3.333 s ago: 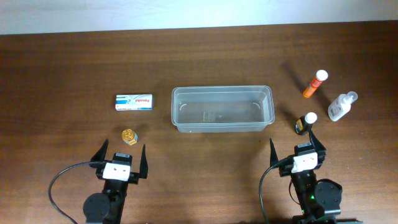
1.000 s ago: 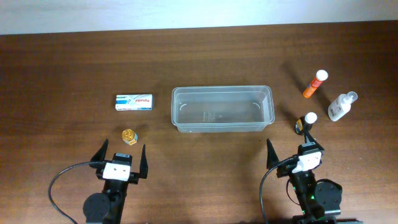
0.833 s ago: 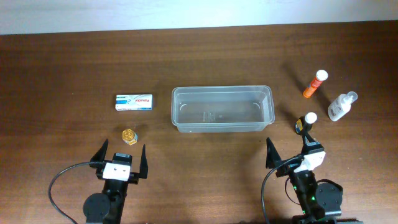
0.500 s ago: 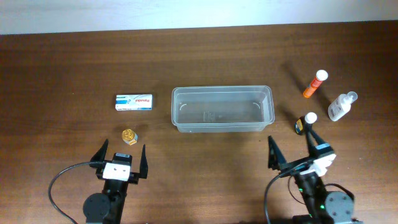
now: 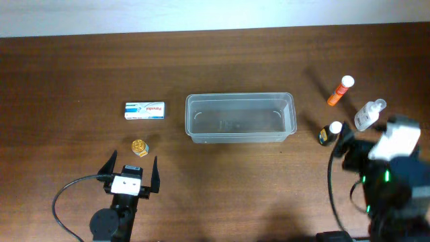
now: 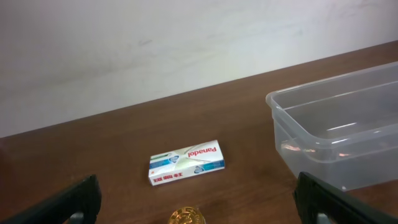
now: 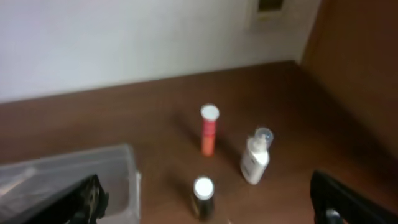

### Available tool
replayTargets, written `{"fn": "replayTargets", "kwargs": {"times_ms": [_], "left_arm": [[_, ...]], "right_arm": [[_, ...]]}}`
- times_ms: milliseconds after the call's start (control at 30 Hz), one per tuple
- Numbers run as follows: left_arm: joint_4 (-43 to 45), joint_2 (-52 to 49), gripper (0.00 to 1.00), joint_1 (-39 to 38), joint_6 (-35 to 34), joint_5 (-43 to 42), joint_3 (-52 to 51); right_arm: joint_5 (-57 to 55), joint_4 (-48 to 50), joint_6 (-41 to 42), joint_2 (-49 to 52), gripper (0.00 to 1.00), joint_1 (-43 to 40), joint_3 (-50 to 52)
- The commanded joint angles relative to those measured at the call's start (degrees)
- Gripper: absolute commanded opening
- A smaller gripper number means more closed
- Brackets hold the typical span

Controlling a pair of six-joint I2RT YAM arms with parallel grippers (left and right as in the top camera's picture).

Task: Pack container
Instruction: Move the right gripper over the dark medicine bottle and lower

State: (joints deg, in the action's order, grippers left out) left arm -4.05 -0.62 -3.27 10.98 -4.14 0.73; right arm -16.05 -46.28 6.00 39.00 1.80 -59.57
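The clear plastic container (image 5: 240,118) stands at the table's middle; it also shows in the left wrist view (image 6: 339,140) and the right wrist view (image 7: 68,171). My left gripper (image 5: 130,169) is open and empty near the front edge, in front of a gold-capped little jar (image 5: 139,146). A white box (image 5: 144,110) lies left of the container. My right gripper (image 7: 208,214) is open, raised above the dark white-capped bottle (image 5: 330,133), seen in the right wrist view (image 7: 203,196). An orange tube (image 5: 340,91) and a white spray bottle (image 5: 369,115) lie to the right.
In the left wrist view the white box (image 6: 186,162) and the gold jar (image 6: 188,217) lie ahead, the pale wall beyond. In the right wrist view the orange tube (image 7: 208,129) and spray bottle (image 7: 255,157) stand past the dark bottle.
My right arm has risen and swung to the right, over the dark bottle's side of the table. The left arm and all objects have not moved.
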Motion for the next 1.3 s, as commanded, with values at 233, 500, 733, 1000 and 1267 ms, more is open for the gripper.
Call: {"fn": "replayTargets", "kwargs": {"times_ms": [233, 500, 733, 1000, 1267], "left_arm": [[-0.1, 0.3, 0.99, -0.2, 0.9, -0.8, -0.2], [-0.1, 0.3, 0.99, -0.2, 0.9, -0.8, -0.2], [-0.1, 0.3, 0.99, -0.2, 0.9, -0.8, -0.2], [-0.1, 0.3, 0.99, -0.2, 0.9, -0.8, -0.2], [-0.1, 0.3, 0.99, -0.2, 0.9, -0.8, -0.2]], "right_arm": [[-1.6, -11.8, -0.2, 17.4, 0.98, -0.4, -14.8], [9.6, -17.2, -13.6, 25.5, 0.98, -2.9, -14.8], [17.6, -17.3, -16.7, 34.2, 0.98, -8.2, -14.8], [16.9, -16.9, -16.6, 42.5, 0.98, -13.9, -14.8], [21.5, -16.5, -20.9, 49.4, 0.98, -15.0, -14.8]]}}
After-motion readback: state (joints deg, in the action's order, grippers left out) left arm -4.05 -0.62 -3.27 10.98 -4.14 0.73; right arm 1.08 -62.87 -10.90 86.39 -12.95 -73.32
